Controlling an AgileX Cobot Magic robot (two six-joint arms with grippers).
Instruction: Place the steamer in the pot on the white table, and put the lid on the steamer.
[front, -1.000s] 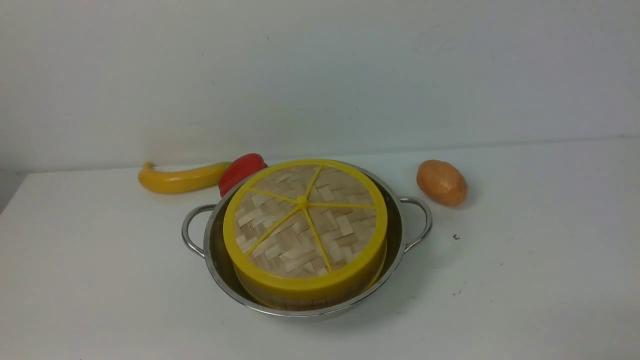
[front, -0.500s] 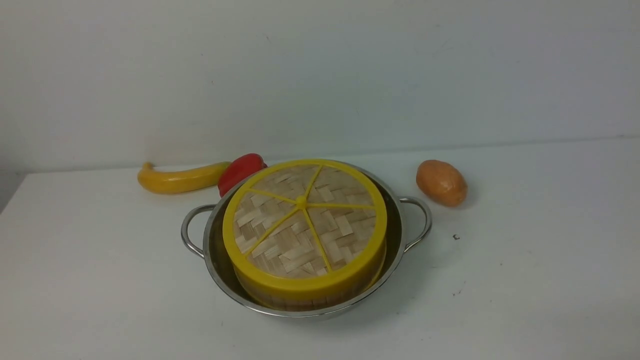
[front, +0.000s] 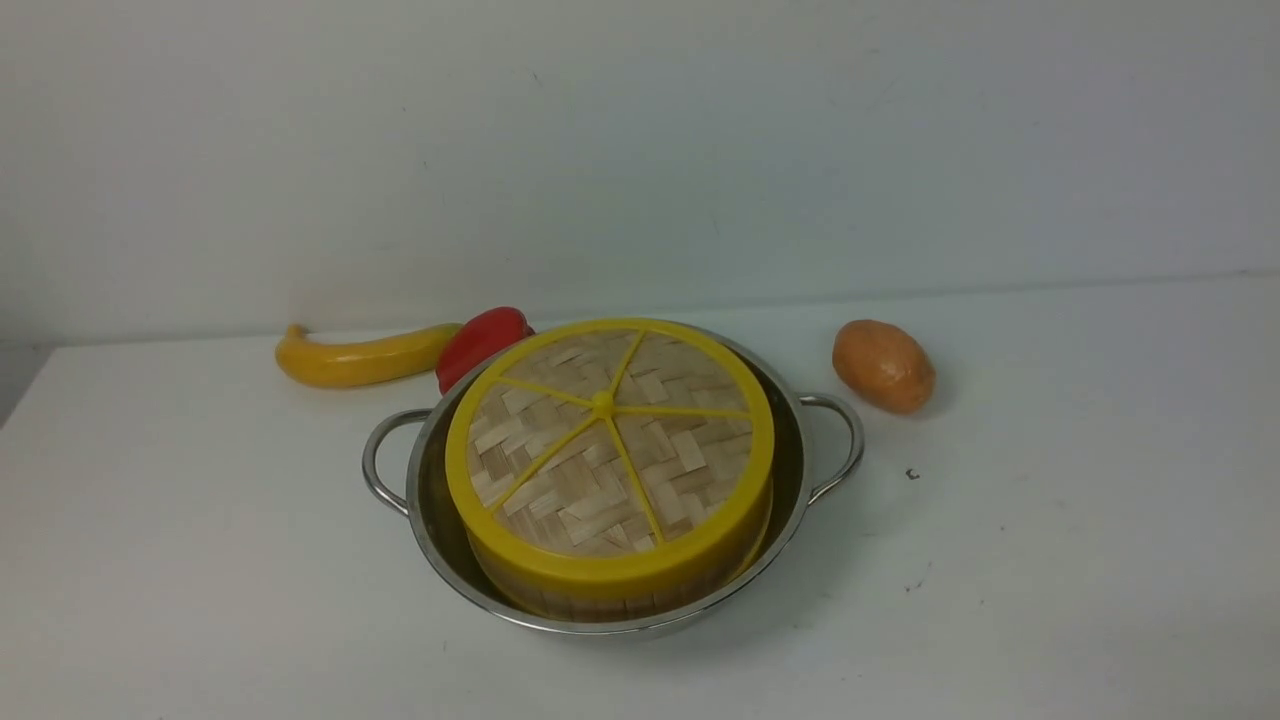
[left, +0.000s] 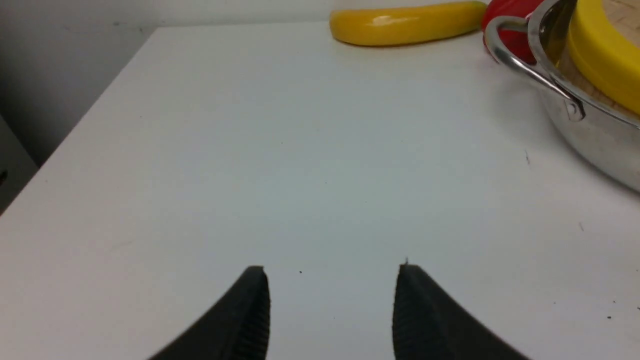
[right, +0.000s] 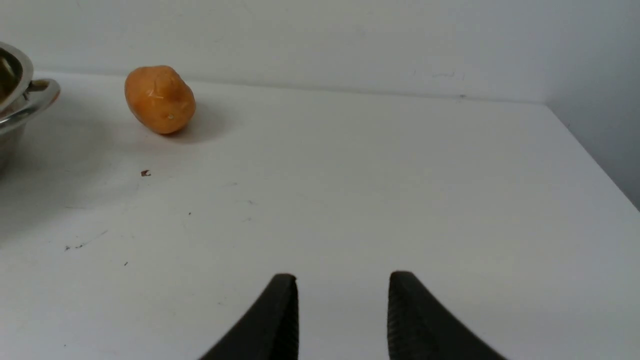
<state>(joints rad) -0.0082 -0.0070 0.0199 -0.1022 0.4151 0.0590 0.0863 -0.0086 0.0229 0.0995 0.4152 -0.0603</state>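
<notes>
Steamer: the steamer (front: 600, 590) sat inside the pot (front: 440, 540), its wall showing only as a thin bamboo band under the lid, toward the near side of the pot.
Lid: the lid (front: 610, 450) lay on top of the steamer, slightly tilted, its near-left edge lower than its far-right edge.
Pot: it stood mid-table on the table (front: 200, 560), with 2 wire handles, 1 left and 1 right.
Left gripper: the left gripper (left: 330, 300) hung over bare table to the left of the pot, jaws parted, nothing between them.
Right gripper: the right gripper (right: 342, 305) hung over bare table to the right of the pot, jaws parted, empty.
Task state: by the look of it, both steps were done; only the lid's seating might want a check.
Handling: the bamboo parts were probably light and stiff; the lid's thick yellow rim looked the best hold, its knob small. The steel pot looked slick and heavier; its handles suited a grip.
Hidden: the steamer's contents and most of its wall were covered. Neither arm showed in the front view. The pepper (front: 480, 340) was partly behind the pot.
Others: a banana (front: 360, 358) lay far left, a potato (front: 883, 365) far right.
</notes>
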